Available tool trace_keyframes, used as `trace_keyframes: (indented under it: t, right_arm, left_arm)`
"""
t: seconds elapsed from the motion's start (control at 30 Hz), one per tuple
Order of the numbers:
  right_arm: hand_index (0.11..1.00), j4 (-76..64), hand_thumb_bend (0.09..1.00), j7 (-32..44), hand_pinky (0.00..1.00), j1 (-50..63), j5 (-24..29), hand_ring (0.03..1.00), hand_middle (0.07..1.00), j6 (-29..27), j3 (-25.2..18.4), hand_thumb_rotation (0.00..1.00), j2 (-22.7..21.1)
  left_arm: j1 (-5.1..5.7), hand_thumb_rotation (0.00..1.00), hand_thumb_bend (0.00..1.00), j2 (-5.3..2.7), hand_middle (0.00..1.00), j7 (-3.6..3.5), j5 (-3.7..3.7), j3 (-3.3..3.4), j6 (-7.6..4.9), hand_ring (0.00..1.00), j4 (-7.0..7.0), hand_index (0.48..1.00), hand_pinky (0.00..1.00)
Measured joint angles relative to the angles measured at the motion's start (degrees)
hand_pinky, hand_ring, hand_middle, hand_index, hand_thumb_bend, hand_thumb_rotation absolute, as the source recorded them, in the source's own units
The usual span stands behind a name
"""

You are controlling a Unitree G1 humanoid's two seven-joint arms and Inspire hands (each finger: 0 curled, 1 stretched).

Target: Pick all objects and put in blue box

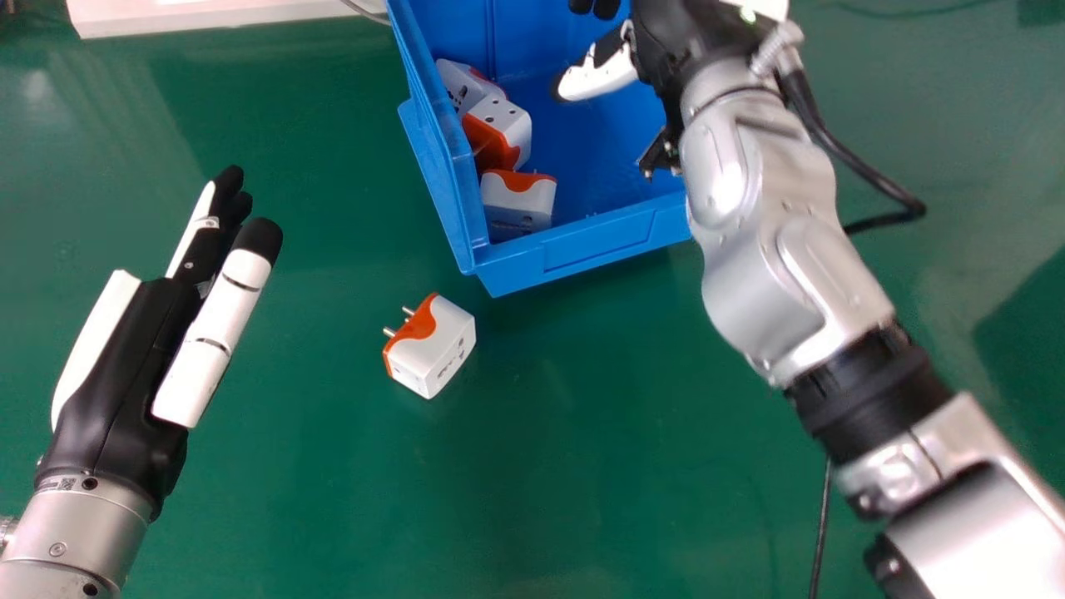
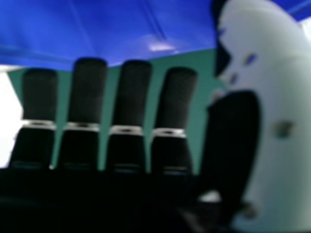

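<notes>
In the head view my right hand [image 1: 601,73] is over the blue box [image 1: 586,245], its thumb above the box's interior. My right hand [image 2: 131,97] has straight fingers and holds nothing in the right hand view, with the blue box [image 2: 112,24] beyond the fingertips. Several white and orange adapters [image 1: 517,200] lie inside the box along its left wall. One more white and orange adapter [image 1: 433,345] rests on the green table, below the box's near left corner, prongs pointing left. At the left, my left hand [image 1: 125,366] is open and empty, apart from that adapter.
The green table [image 1: 541,466] surrounds the box. A pale object [image 1: 208,15] lies along the back left edge. A black cable [image 1: 874,166] loops beside the right forearm, and a thin cable [image 1: 822,524] runs near the front right.
</notes>
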Motion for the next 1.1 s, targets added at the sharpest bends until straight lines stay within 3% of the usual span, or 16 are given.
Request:
trace_keyframes:
  t: [0.03,0.07,0.1,0.13,0.3,0.7,0.9,0.97,1.1]
  right_arm:
    - [0.567,-1.73,0.531,-0.18,0.41,1.58,-0.06,0.487,0.568,-0.01,0.08,0.10,-0.02]
    - [0.567,-3.21,0.531,-0.29,0.41,3.08,-0.10,0.487,0.568,-0.05,0.17,0.10,-0.04]
    - [0.640,-4.77,0.559,-0.31,0.46,4.65,-0.13,0.559,0.647,-0.06,0.20,0.19,-0.10]
    - [0.753,-6.36,0.608,-0.31,0.56,6.22,-0.17,0.680,0.769,-0.08,0.23,0.35,-0.20]
    - [0.903,-15.19,0.651,-0.09,0.69,14.16,-1.12,0.835,0.922,0.00,0.88,0.55,-0.96]
    - [0.965,-34.43,0.625,2.00,0.77,33.91,-5.60,0.918,0.989,1.70,4.81,0.64,-0.56]
    - [0.940,-40.20,0.598,1.59,0.77,40.01,-7.25,0.919,0.974,-3.67,6.00,0.62,-1.95]
    - [0.933,-42.04,0.591,1.32,0.77,42.70,-7.30,0.917,0.970,-7.07,7.02,0.61,-3.08]
    - [0.925,-43.18,0.579,1.54,0.78,45.78,-7.33,0.920,0.966,-14.42,8.02,0.60,-7.15]
  left_arm:
    - [-0.02,1.00,0.53,0.00,1.00,-0.07,0.00,0.00,-0.10,1.00,0.07,1.000,1.00]
    - [-0.03,1.00,0.53,0.00,1.00,-0.13,0.00,0.00,-0.21,1.00,0.13,1.000,1.00]
    - [-0.04,1.00,0.53,-0.01,1.00,-0.19,0.00,0.00,-0.32,1.00,0.17,1.000,1.00]
    - [-0.07,1.00,0.52,-0.01,1.00,-0.22,0.00,0.01,-0.40,1.00,0.25,1.000,1.00]
    - [-0.01,1.00,0.52,-0.06,1.00,-0.21,0.01,0.07,-1.28,1.00,1.22,1.000,1.00]
    - [1.15,1.00,0.51,-0.25,1.00,-0.02,0.02,0.18,-2.48,1.00,1.19,1.000,1.00]
    - [2.02,1.00,0.50,-0.37,1.00,-0.04,0.01,0.71,-2.69,1.00,1.16,1.000,1.00]
    - [2.35,1.00,0.50,-0.39,1.00,-0.05,0.00,1.07,-2.98,1.00,1.16,1.000,1.00]
    - [3.03,1.00,0.50,-0.68,1.00,-0.05,-0.02,1.15,-3.24,1.00,0.79,1.000,1.00]
